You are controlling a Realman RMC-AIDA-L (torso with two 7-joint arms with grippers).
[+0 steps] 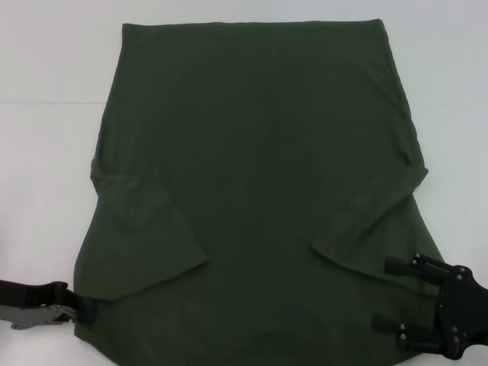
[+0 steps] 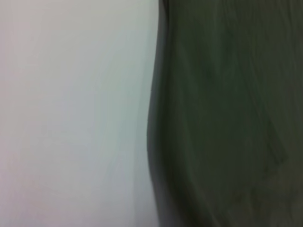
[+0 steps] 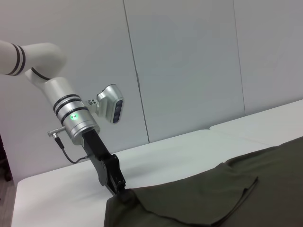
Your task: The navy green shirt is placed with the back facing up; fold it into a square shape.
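The right gripper (image 1: 390, 294) is hovering spread-fingered over the shirt (image 1: 255, 175) lying sleeves-in on the table (image 1: 46, 61); the left gripper (image 1: 85, 309) is pinching its near corner. Both should be lifting evenly.

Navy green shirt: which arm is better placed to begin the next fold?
Left, probably. The left gripper already sits at the navy green shirt's near-left edge, seemingly pinching it. The right gripper hangs open over the near-right side, gripping nothing.
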